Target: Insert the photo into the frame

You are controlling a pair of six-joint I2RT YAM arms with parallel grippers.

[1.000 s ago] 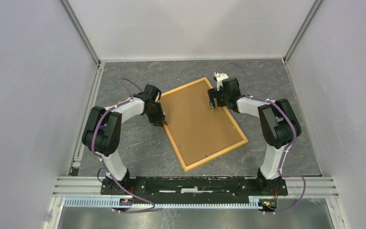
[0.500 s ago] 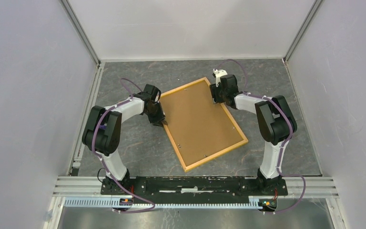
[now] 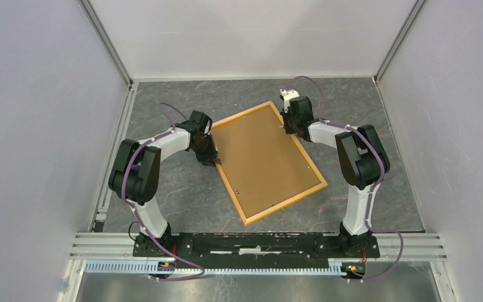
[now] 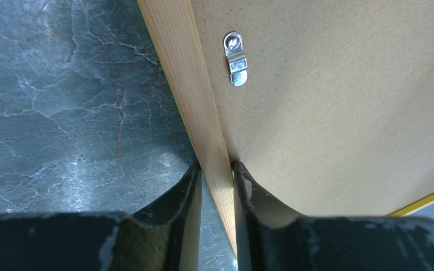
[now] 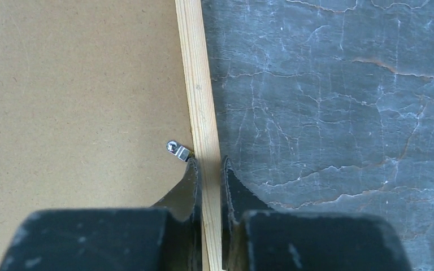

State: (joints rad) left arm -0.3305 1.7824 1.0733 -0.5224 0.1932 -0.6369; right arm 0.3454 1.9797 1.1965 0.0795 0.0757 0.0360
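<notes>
The frame (image 3: pixel 285 204) of light wood lies tilted on the grey table with a brown backing board (image 3: pixel 264 157) filling it. My left gripper (image 3: pixel 214 161) is shut on the frame's left rail (image 4: pixel 186 73), one finger outside it and one on the board (image 4: pixel 339 113). My right gripper (image 3: pixel 287 129) is closing just over the right rail (image 5: pixel 198 84) near the far corner, its jaws nearly shut. The photo is hidden from every view.
A small metal clip (image 4: pixel 235 66) sits on the board just ahead of my left gripper (image 4: pixel 217 169). Another clip (image 5: pixel 178 150) touches the inner finger of my right gripper (image 5: pixel 209 164). White walls with metal posts enclose the stone-patterned table (image 3: pixel 182 189).
My right gripper has moved off the backing board, out to the frame's right rail, and nearly closed. The left arm and its grip have not moved.
</notes>
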